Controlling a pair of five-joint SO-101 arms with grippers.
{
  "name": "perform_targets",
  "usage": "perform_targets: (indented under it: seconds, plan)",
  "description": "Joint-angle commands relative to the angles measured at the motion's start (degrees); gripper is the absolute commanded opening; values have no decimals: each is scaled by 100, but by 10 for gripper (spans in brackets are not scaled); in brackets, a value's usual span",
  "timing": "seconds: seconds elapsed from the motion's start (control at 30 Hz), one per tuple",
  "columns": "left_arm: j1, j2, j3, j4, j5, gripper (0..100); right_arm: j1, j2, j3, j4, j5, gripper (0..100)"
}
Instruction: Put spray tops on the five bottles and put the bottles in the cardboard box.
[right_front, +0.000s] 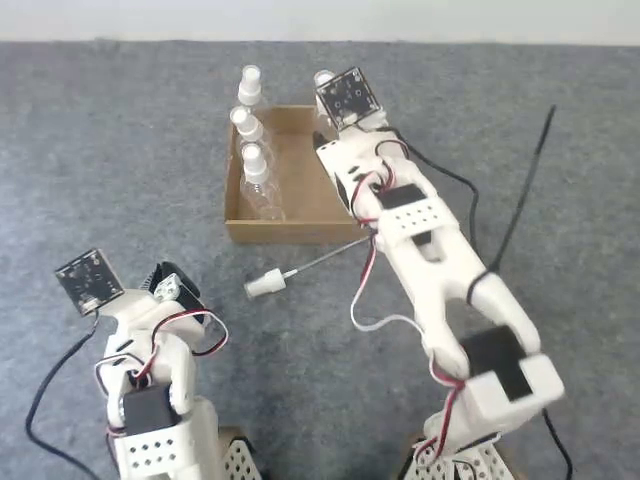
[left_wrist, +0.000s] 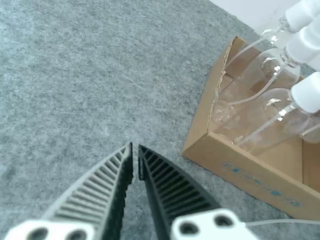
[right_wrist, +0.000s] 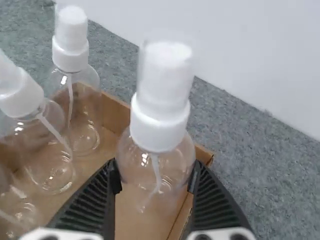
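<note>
Because my own wrist covers it from above, the bottle (right_wrist: 156, 155) clamped in my right fingers (right_wrist: 95, 200) is hard to make out there. Its base is cut off too, so I cannot tell whether it touches the floor of the box (right_front: 290, 230). It is capped and sits at the box's far right corner. Three more capped bottles (right_front: 258, 175) stand along the left wall, four in all. One loose spray top (right_front: 266, 286) lies on the tabletop (right_front: 120, 150) just before the box, its tube end hidden under my right arm. My left fingers (left_wrist: 112, 180) are nearly together, holding nothing.
</note>
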Motion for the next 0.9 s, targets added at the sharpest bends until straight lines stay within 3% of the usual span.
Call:
perform_targets:
  seconds: [0.0, 0.27, 0.47, 0.87]
  plan:
    - [-9, -114, -57, -158, 18, 15, 101, 365, -888, -180, -62, 6]
    - [-9, -114, -57, -158, 18, 15, 171, 1121, -1547, -189, -88, 6]
    - [-9, -114, -57, -158, 18, 15, 365, 1534, -1662, -725, -791, 6]
    - [-9, -114, -57, -158, 18, 15, 462, 1851, -1679, -963, -818, 32]
